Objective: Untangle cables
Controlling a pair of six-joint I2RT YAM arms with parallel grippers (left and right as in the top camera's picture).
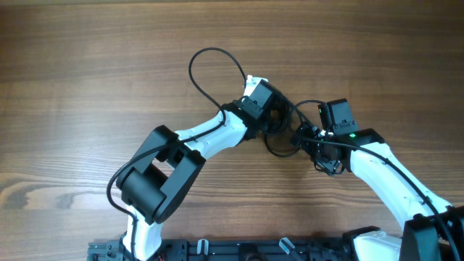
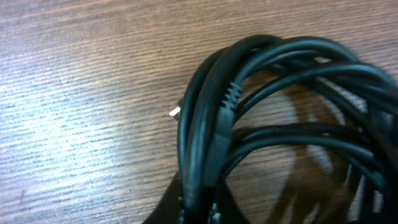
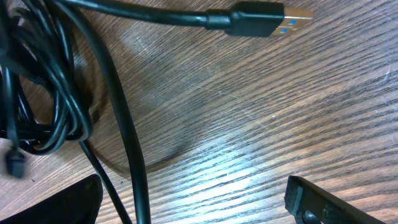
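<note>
Your left gripper [image 2: 193, 210] looks pinched on the cables [image 2: 208, 124] bunched on the table [image 1: 87, 87] and your right gripper [image 3: 189, 196] gapes wide, so yank now and the knot cinches, whipping that plug [image 3: 261, 18].

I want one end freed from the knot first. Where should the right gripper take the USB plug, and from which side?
Probably the black moulded body of the USB plug, just behind its metal tip. It seems to hang above the table, clear of the tangle, tip pointing away from it. Come from above, the open right gripper spanning its narrow sides.
</note>
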